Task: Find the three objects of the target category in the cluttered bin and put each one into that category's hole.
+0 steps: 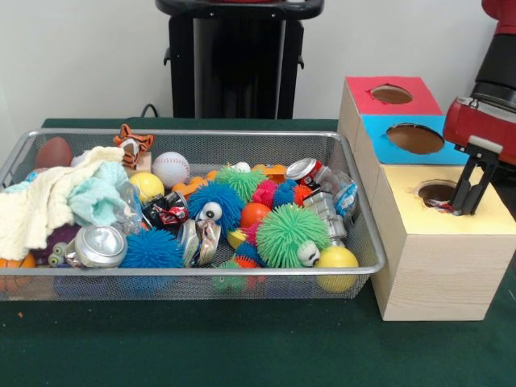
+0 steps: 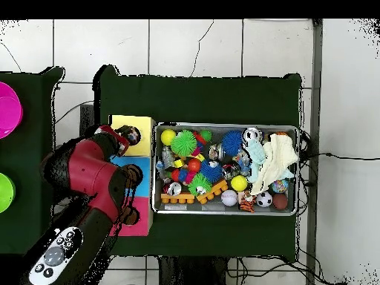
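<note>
My gripper (image 1: 465, 208) hangs over the yellow top of the wooden box (image 1: 435, 266), its tips right beside the yellow hole (image 1: 435, 192). It looks open with nothing held. A small red and white scrap (image 1: 441, 206) shows at that hole's near rim. From overhead the gripper (image 2: 132, 135) sits over the yellow section (image 2: 141, 145). The wire bin (image 1: 242, 134) holds crushed cans (image 1: 310, 171) (image 1: 101, 246) (image 1: 165, 211), spiky rubber balls (image 1: 286, 234), a baseball (image 1: 170, 169), yellow balls (image 1: 336, 260) and a tiger toy (image 1: 133, 141).
The box also has a blue hole (image 1: 415, 139) and a red hole (image 1: 391, 94) behind the yellow one. A pale cloth (image 1: 56, 201) drapes over the bin's left end near a brown football (image 1: 54, 151). Overhead, the arm (image 2: 93, 178) covers the blue and red sections.
</note>
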